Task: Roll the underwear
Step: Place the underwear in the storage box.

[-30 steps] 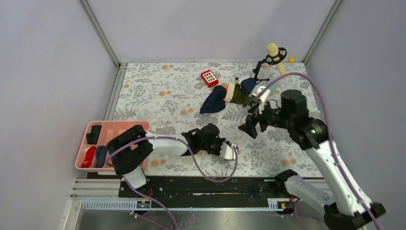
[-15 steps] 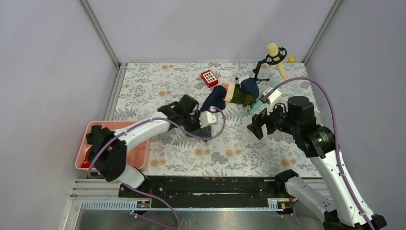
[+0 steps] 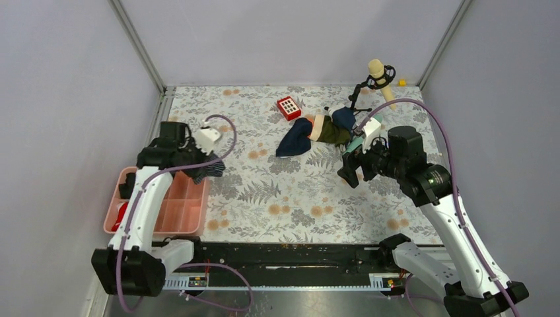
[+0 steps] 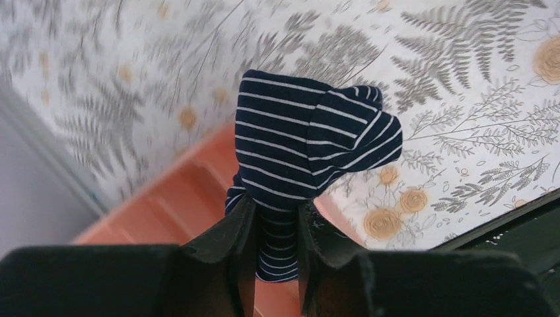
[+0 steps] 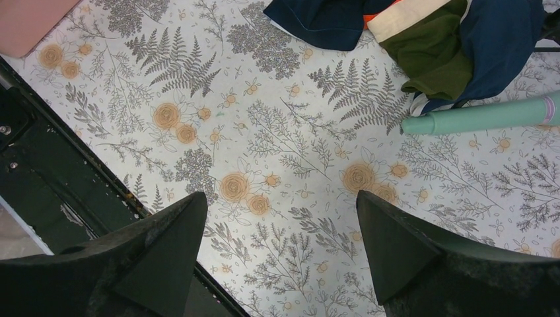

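Stowing step, likely: your left gripper (image 4: 274,224) pinches the rolled underwear (image 4: 310,132) above the far corner of the pink tray (image 4: 175,198), right gripper (image 5: 280,205) splayed wide, holding nothing; next, lower into a free compartment.

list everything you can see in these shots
underwear: one, navy with pale stripes, held over the tray's far right corner
tray: one, pink, table's near left
red item: one, in the tray
navy cloth: one, plain, far centre
green and tan garment: one, right of the navy cloth
blue cloth: one, right of that garment
red block: one, white squares, far centre
mint tube: one, near the garment
microphone: one, cream head, black stand, far right
yellow bit: one, far right corner
table: one, floral cover
left end effector: one, black, shut on the underwear
right end effector: one, black, open above the table
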{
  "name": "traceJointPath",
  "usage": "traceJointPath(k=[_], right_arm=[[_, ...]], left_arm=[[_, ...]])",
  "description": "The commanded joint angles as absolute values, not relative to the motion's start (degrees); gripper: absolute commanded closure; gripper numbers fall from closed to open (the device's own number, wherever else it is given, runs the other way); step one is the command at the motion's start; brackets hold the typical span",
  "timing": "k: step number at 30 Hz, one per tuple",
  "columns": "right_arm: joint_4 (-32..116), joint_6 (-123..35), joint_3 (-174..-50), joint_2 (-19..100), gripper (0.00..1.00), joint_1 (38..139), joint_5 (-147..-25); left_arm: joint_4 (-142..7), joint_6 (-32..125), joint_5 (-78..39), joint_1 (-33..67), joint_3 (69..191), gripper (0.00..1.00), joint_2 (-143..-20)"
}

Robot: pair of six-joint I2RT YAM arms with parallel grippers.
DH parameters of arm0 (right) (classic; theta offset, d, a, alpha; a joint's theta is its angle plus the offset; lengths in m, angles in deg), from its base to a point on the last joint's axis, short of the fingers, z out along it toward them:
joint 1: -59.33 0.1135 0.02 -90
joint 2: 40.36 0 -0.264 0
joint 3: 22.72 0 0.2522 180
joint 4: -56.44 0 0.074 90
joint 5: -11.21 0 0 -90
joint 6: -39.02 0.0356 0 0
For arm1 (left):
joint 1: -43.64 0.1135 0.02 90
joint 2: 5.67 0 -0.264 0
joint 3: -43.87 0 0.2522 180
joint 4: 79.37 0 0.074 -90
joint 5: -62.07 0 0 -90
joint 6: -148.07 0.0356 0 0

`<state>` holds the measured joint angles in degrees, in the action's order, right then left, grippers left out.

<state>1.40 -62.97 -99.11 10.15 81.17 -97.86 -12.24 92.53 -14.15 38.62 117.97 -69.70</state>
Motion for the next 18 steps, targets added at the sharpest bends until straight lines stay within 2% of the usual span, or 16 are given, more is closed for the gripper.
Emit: traceJointPath(k=[1, 9, 13, 18], right_arm=[[3.81, -61.7, -100.87, 10.23, 0.09, 80.78, -97.56], [2.49, -60.22, -100.29, 11.62, 0.09, 80.34, -99.09], [-0.38, -59.82, -101.4, 13.24, 0.1, 80.36, -101.52], [-3.83, -59.27, -104.0, 17.05, 0.1, 80.33, -103.57]], left_arm=[[-5.59, 86.17, -16.76, 48.72, 116.43, 1.0, -65.01], [-6.73, 83.04, -15.69, 64.81, 116.41, 1.0, -67.62], [-11.38, 83.43, -19.95, 68.28, 117.03, 1.0, -68.59], [-17.21, 82.58, -19.35, 72.8, 113.84, 1.0, -69.68]])
